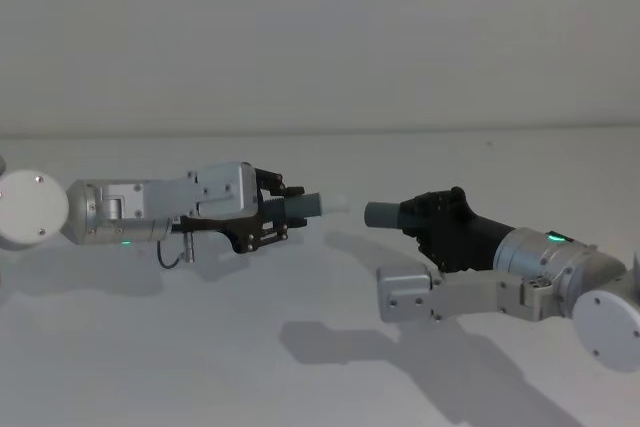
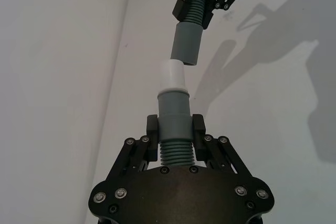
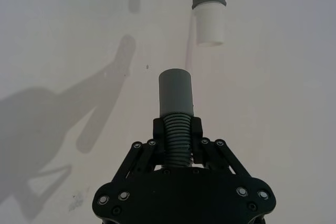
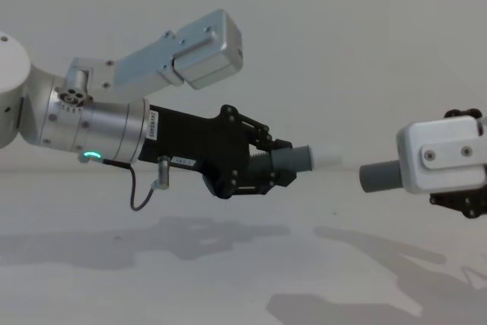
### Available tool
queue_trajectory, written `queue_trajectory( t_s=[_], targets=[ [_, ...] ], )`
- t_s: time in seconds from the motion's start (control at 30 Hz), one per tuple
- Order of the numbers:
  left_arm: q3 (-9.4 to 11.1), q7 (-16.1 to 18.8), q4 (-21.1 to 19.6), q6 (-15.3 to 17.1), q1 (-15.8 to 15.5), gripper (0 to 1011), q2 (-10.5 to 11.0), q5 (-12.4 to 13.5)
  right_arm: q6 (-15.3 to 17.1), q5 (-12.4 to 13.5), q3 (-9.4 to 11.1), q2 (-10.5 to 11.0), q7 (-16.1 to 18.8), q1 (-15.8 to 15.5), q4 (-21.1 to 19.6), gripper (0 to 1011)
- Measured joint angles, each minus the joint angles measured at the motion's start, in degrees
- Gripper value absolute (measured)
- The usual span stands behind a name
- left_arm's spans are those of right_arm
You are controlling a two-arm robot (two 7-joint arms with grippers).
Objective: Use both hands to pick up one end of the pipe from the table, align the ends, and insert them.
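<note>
The left hand (image 1: 272,209) pinches a pipe piece with a white tip (image 2: 172,74). The right hand (image 1: 425,215) pinches the grey pipe piece (image 3: 176,94). Both tips face each other above the table (image 1: 300,367), a little apart.

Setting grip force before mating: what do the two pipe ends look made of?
Left tool's pipe end: matte grey collar with a white tip, likely hard plastic, on ribbed, probably flexible hose. Right tool's pipe end: smooth matte grey sleeve, also likely plastic.
</note>
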Motion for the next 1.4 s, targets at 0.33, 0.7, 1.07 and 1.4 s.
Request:
queue_trajectory(
  t_s=[0.33,0.7,1.07,1.4],
  targets=[
    [0.0,-0.1,-0.2,-0.2,0.1,341,0.1,-0.1,-0.9,-0.1,0.6,0.5,-0.1,-0.7,-1.1,253],
    [0.0,-0.1,-0.4,-0.2,0.2,341,0.1,-0.1,-2.3,0.3,2.1,1.1,-2.9,-2.0,-2.8,255],
    [0.0,-0.1,-0.4,-0.3,0.2,341,0.1,-0.1,-3.3,0.8,3.3,1.3,-4.3,-2.9,-3.6,253],
    [0.0,-0.1,-0.5,-0.3,0.2,341,0.1,-0.1,-2.9,0.4,3.2,0.8,-2.6,-2.8,-3.3,253]
  ],
)
